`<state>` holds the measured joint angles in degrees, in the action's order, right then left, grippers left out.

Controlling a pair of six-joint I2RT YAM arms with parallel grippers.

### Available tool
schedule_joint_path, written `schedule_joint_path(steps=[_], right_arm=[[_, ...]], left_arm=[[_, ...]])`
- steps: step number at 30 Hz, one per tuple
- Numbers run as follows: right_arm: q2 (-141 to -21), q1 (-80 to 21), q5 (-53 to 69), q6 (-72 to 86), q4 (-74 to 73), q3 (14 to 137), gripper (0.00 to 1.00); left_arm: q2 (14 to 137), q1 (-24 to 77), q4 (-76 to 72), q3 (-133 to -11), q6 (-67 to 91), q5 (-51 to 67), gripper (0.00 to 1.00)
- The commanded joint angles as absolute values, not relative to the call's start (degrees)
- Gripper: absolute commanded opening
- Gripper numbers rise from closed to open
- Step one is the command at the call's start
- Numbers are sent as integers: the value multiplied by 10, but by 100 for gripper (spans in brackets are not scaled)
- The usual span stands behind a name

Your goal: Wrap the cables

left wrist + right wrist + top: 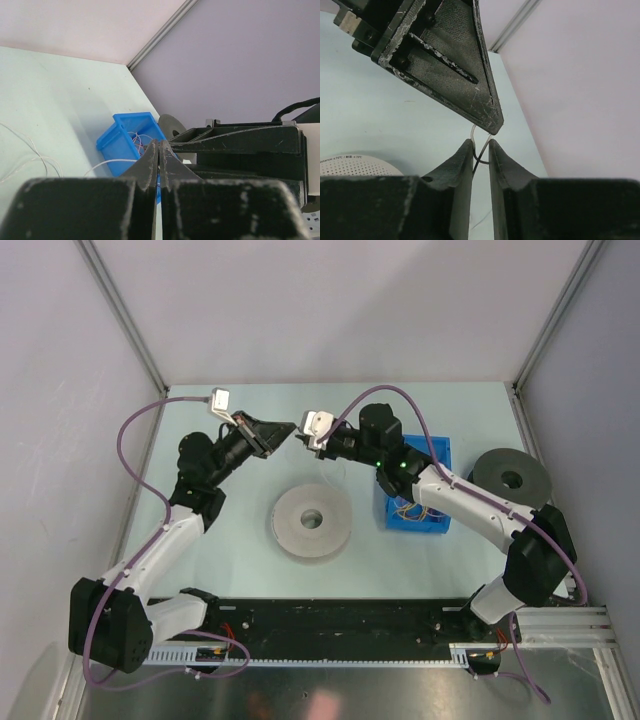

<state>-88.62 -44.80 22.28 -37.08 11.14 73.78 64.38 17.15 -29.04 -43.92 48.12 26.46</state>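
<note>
The two hands met tip to tip near the middle of the far edge of the tabletop [220, 540]. The left hand [290, 429] was clenched, with its two fingers pressed flat together. A thin white wire [473, 132] came out just under its tip, so it looked like that hand was holding the wire. The wire dropped down into the small slit between the fingers of the right hand [480, 144]. That hand was a little bit apart, and the wire seemed to sit in the slit without being squeezed. The wire ran the short way from one hand to the other. The rest of the cables [412, 508] lay in a blue bin [441, 452] toward the right edge, under the right arm, so the right hand was nearer to them. A pale round roll [295, 532] sat in the middle of the tabletop, on the near side of the hands. A darker roll [532, 476] sat by the right edge. There was open room to the left and along the far edge for pulling the wire out long.
</note>
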Motion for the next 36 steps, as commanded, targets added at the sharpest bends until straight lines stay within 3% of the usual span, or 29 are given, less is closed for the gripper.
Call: schedule_joint_path(steps=[1,10,18,20,22,24,32,36], right_arm=[[-886,-445,222,-377,136,741,20],[-884,-432,233,-383,119,740,1],[-875,-410,250,-381,88,740,0],[-872,-401,256,-380,82,741,0],[-867,-390,262,-379,77,740,0],[-860,-380,270,-378,70,740,0],[-834,-298,295,-350,59,740,0],[-818,-256,297,-343,54,740,0]], left_arm=[[629,174,-299,-444,485,261,0],[631,174,-300,-447,487,267,0],[628,157,-300,-445,487,279,1],[625,145,-299,-443,488,288,16],[619,128,-294,-437,493,307,43],[610,106,-254,-436,473,331,60],[646,36,55,-434,244,454,86],[699,31,76,-395,214,502,89]])
